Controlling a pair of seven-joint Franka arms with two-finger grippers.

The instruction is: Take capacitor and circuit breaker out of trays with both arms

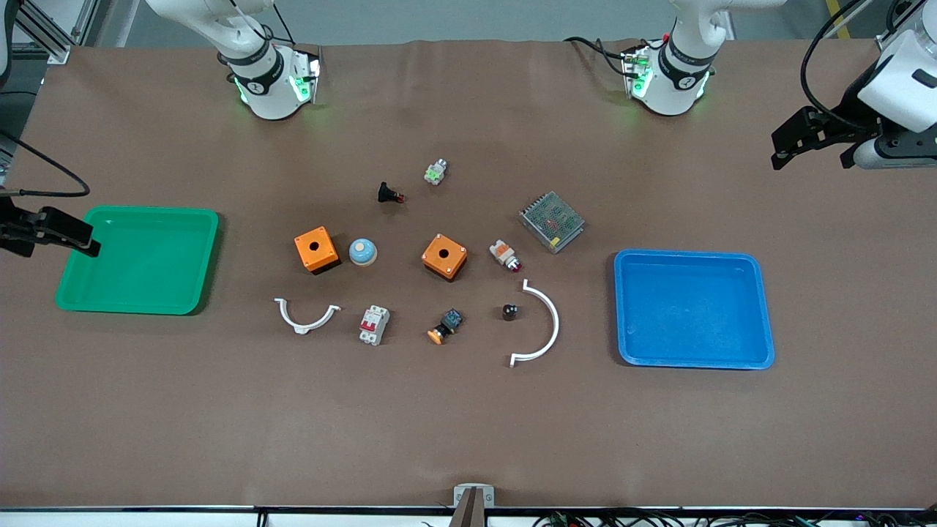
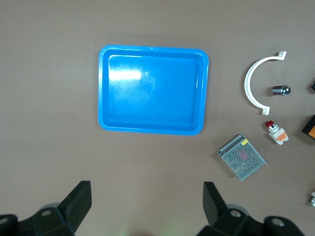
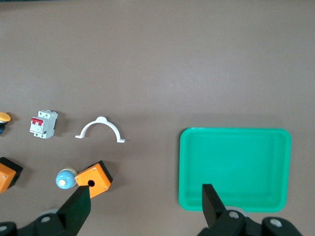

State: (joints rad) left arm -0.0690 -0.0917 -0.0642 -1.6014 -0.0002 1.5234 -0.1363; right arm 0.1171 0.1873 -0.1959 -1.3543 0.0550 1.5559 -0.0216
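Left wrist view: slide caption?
Open left end effector over bare table beside empty blue tray; capacitor by white arc.

Two trays (image 1: 137,301) (image 1: 692,359), two orange boxes (image 1: 316,249) (image 1: 444,256), two white arcs (image 1: 307,315) (image 1: 542,325) — one breaker (image 1: 373,324), one capacitor (image 1: 510,312).

It was a robotics lab bench: a brown-covered table (image 1: 468,424), aluminium framing (image 1: 44,33) at one corner, cables (image 1: 827,44), and scattered electrical parts between green (image 1: 139,307) and blue trays (image 1: 692,362).

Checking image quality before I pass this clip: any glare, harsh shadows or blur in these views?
Left wrist view: a pale glare patch lies on the blue tray's floor. Front view: even light, short soft shadows beside the orange boxes, and the capacitor and breaker read clearly. Right wrist view: the green tray shows no glare; no blur.
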